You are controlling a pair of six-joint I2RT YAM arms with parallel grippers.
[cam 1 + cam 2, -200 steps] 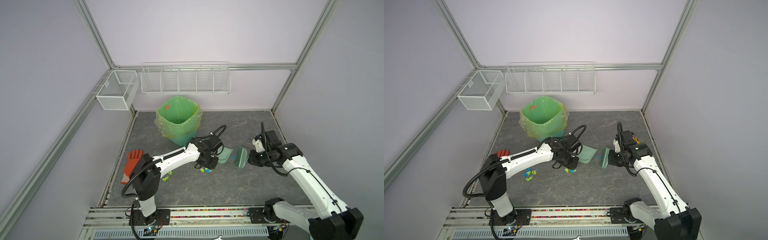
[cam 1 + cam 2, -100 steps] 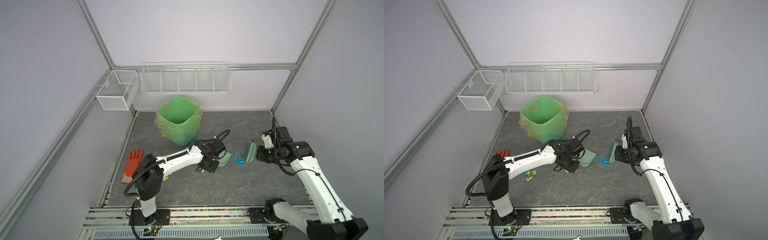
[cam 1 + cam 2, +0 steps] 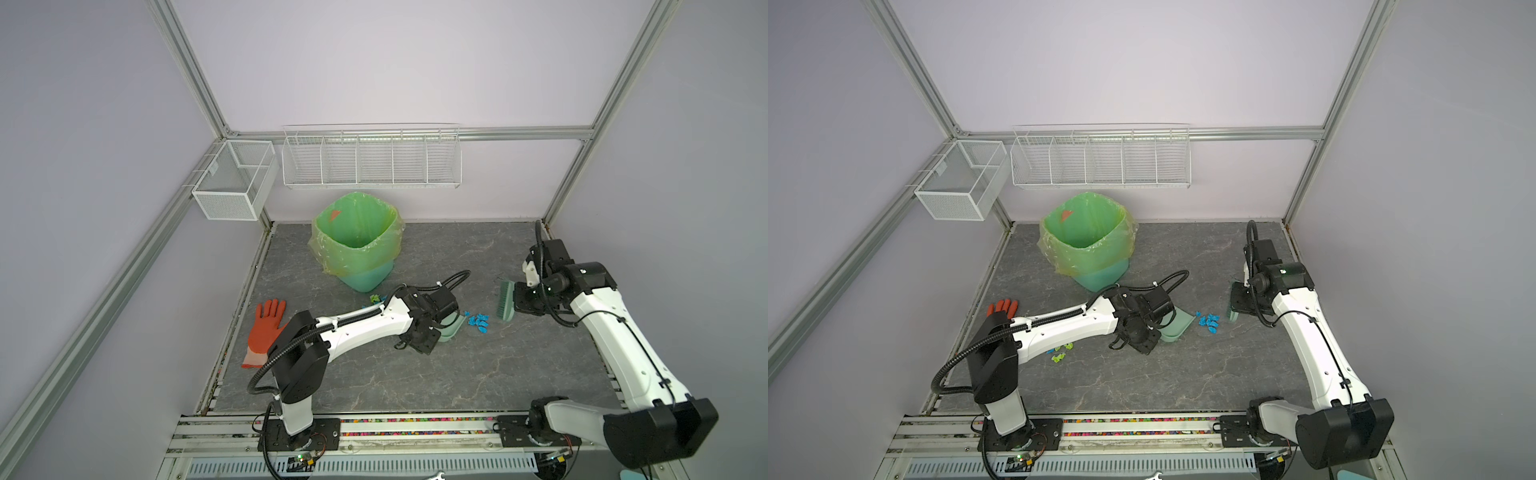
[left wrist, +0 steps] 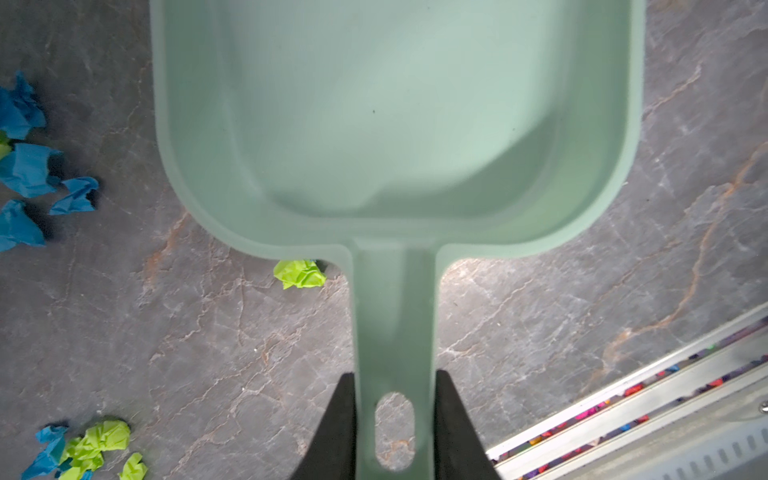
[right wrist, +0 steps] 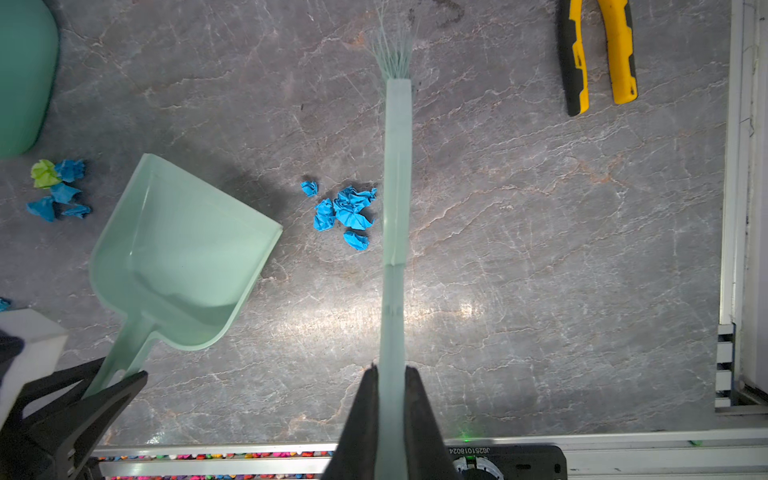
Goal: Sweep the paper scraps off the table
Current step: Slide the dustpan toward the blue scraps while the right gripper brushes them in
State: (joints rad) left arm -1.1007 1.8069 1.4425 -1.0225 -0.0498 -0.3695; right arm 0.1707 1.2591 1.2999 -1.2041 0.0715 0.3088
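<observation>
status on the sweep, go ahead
Left pincer shut on dustpan handle, right pincer shut on brush. Blue paper scraps between brush and empty dustpan. Pliers well aside.

One marking can be read: a white code (image 5: 469,451) printed on a black base block (image 5: 519,461) by the front rail (image 5: 623,440) of the desk (image 5: 540,249), upside down in the right wrist view. It looks like JG251018024; a few characters are unsure. The other views show no legible text.

Marbled table (image 3: 457,374) bears paper scraps (image 3: 478,322), lined bin (image 3: 365,280), orange glove (image 3: 266,328), pliers (image 5: 619,54), perhaps the dustpan (image 5: 178,249)'s lip
</observation>
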